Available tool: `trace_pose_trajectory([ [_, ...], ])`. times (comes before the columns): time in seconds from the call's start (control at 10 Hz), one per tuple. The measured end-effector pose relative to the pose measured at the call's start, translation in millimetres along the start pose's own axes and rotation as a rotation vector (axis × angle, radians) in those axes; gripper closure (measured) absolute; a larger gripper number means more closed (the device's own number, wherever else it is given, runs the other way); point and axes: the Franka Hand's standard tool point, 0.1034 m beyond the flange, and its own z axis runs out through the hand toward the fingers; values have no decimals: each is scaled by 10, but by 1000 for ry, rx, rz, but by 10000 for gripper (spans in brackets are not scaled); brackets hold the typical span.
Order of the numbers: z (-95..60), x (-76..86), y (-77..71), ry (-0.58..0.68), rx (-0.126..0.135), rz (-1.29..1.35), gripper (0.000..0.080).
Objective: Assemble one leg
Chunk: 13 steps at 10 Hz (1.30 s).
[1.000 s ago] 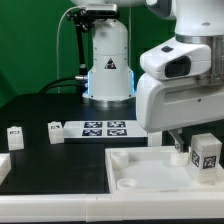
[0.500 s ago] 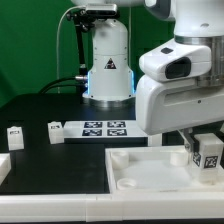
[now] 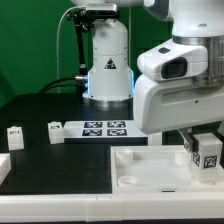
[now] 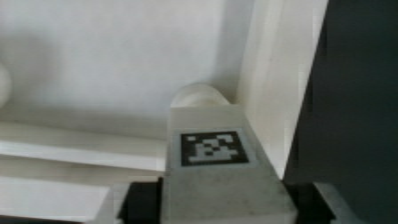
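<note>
Right now my pincer (image 4: 226, 198) is clenched on the leg (image 4: 222, 145), its tagged face toward the wrist camera and its rounded tip down by the raised rim of the white panel (image 4: 107, 90); whether it touches I cannot tell. Beyond the panel lies the marker board (image 3: 105, 128), with two small tagged blocks (image 3: 54, 130) toward the exterior view's left.

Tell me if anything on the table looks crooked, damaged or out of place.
Nothing stands out. The gripper holds one leg at the white panel's corner on the exterior view's right, with no damage visible. Three other legs stand upright on the table beside the marker board.
</note>
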Motion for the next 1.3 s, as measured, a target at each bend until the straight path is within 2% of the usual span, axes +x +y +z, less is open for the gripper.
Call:
trace_pose_trajectory([
  [0.3, 3, 0, 3, 1, 1, 297, 499],
  [0.5, 7, 18, 7, 19, 7, 591, 499],
  [0.8, 17, 20, -35, 21, 1, 900, 499],
  [1.0, 44, 16, -103, 11, 15, 1167, 501],
  [1.3, 43, 27, -128, -1, 39, 1369, 503],
])
